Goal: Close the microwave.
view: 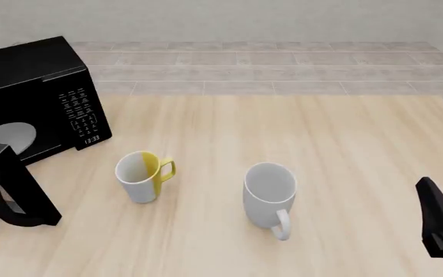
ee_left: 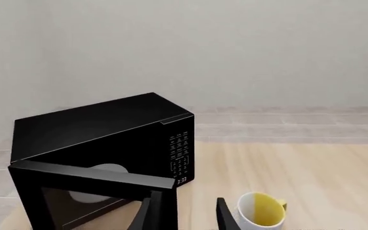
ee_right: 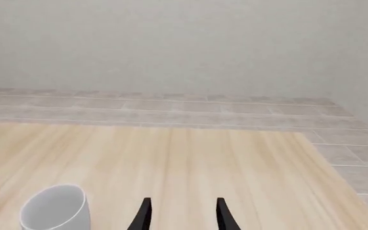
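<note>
The microwave (ee_left: 107, 129) is a glossy black box with a white-marked keypad (ee_left: 181, 153) and a small display. Its dark door (ee_left: 82, 179) stands swung open toward me, and the grey round plate (ee_left: 107, 170) shows inside. In the front view the microwave (view: 29, 81) stands at the table's far left, with the plate (view: 10, 137) visible. My left gripper (ee_left: 182, 216) is open and empty, one finger close to the door's free edge. In the front view it (view: 29, 205) is low at the left. My right gripper (ee_right: 182, 215) is open and empty, far right (view: 440, 222).
A white mug with a yellow side and handle (view: 141, 176) stands right of the microwave, near my left gripper (ee_left: 260, 211). A plain white mug (view: 270, 196) stands mid-table, also in the right wrist view (ee_right: 53, 208). The wooden table (view: 345, 144) ends at a tiled floor.
</note>
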